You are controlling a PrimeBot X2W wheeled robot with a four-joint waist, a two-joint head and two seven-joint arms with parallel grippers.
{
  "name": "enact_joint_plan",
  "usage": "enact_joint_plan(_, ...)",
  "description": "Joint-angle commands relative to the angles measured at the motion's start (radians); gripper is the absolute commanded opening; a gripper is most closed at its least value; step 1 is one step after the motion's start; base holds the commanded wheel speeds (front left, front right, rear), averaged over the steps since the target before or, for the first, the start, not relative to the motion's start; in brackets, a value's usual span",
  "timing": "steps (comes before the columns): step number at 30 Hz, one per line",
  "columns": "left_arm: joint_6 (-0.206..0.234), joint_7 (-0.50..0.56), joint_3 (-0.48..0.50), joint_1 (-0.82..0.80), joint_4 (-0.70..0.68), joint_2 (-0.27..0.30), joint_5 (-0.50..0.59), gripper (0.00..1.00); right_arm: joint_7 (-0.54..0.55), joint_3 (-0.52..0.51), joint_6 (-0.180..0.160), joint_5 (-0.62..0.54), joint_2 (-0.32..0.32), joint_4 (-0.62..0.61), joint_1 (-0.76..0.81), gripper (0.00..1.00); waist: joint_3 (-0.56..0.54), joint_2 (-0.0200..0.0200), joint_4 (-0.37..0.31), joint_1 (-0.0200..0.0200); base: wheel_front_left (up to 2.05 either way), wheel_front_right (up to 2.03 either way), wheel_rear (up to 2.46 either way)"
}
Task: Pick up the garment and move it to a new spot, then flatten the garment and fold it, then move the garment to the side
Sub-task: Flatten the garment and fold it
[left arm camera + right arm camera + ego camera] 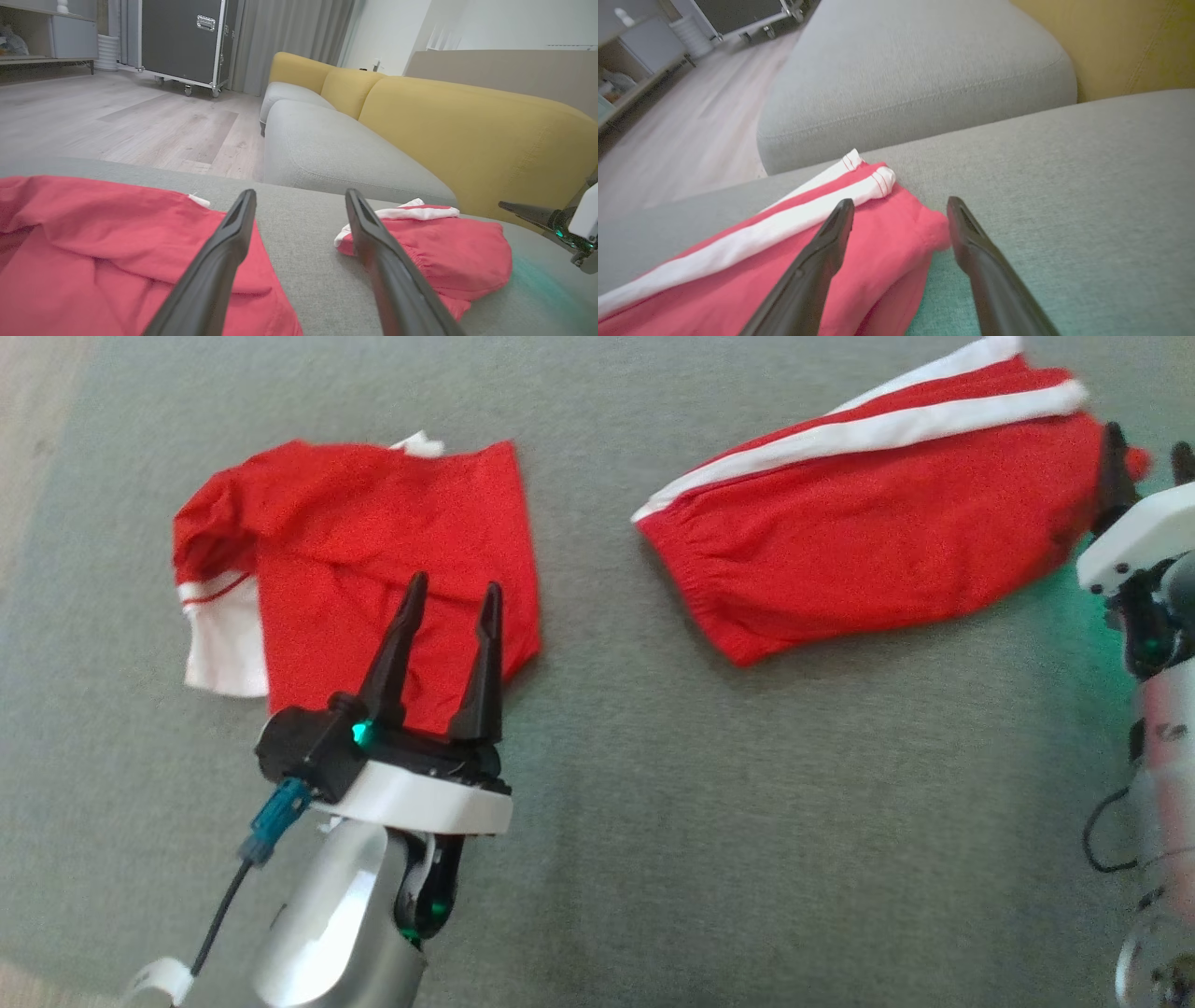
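Grey sofa cushion (653, 803) bearing two red garments: rumpled garment (373, 523) at left beneath left claw (456, 583), wide and empty; striped garment (868, 532), seemingly folded, at right with right claw (1147, 441) wide at its end; step likely pick-up of striped one, needing right claw's pinch.

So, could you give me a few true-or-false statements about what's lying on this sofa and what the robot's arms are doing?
1. Two red pieces, the left garment and the right garment, lie on the grey cushion. True.
2. The garments overlap. False: bare cushion separates them.
3. The left end effector is clamped on cloth. False: its fingers stand open, holding nothing.
4. The right garment carries white stripes. True.
5. The sofa back is blue. False: it is yellow.
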Motion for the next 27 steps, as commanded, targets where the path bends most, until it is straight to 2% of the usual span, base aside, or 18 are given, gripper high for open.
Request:
enact_joint_plan(1,0.008,-0.005,0.015,-0.039,-0.028,0.007,-0.008,1.00,0.004,-0.005,-0.001,-0.035,-0.015,0.007,-0.048,1.00,0.043,-0.0001,0.051,-0.0003,0.00,0.00,0.00)
enact_joint_plan(7,0.024,-0.005,-0.017,-0.064,-0.038,0.007,-0.028,1.00,0.031,-0.097,-0.001,-0.202,-0.075,0.182,-0.128,1.00,0.076,-0.0001,0.086,-0.0003,0.00,0.00,0.00)
enact_joint_plan(12,0.029,-0.005,-0.024,-0.072,-0.040,0.007,-0.033,1.00,0.035,-0.132,-0.001,-0.257,-0.071,0.261,-0.172,1.00,0.087,-0.0001,0.092,-0.0003,0.00,0.00,0.00)
enact_joint_plan(15,0.032,-0.005,-0.025,-0.074,-0.040,0.007,-0.035,1.00,0.037,-0.114,-0.001,-0.274,-0.065,0.303,-0.190,1.00,0.088,-0.0001,0.090,-0.0003,0.00,0.00,0.00)
enact_joint_plan(16,0.033,-0.005,-0.024,-0.074,-0.039,0.007,-0.036,1.00,0.037,-0.106,-0.001,-0.277,-0.063,0.316,-0.194,0.52,0.086,-0.0001,0.088,-0.0003,0.00,0.00,0.00)
enact_joint_plan(17,0.034,-0.005,-0.023,-0.073,-0.037,0.007,-0.036,1.00,0.033,-0.100,-0.001,-0.277,-0.062,0.327,-0.198,0.00,0.083,-0.0001,0.086,-0.0003,0.00,0.00,0.00)
enact_joint_plan(27,0.032,-0.005,0.022,-0.036,-0.022,0.007,-0.015,1.00,-0.117,-0.007,-0.001,-0.231,-0.045,0.383,-0.193,0.00,-0.007,-0.0001,0.011,-0.0003,0.00,0.00,0.00)
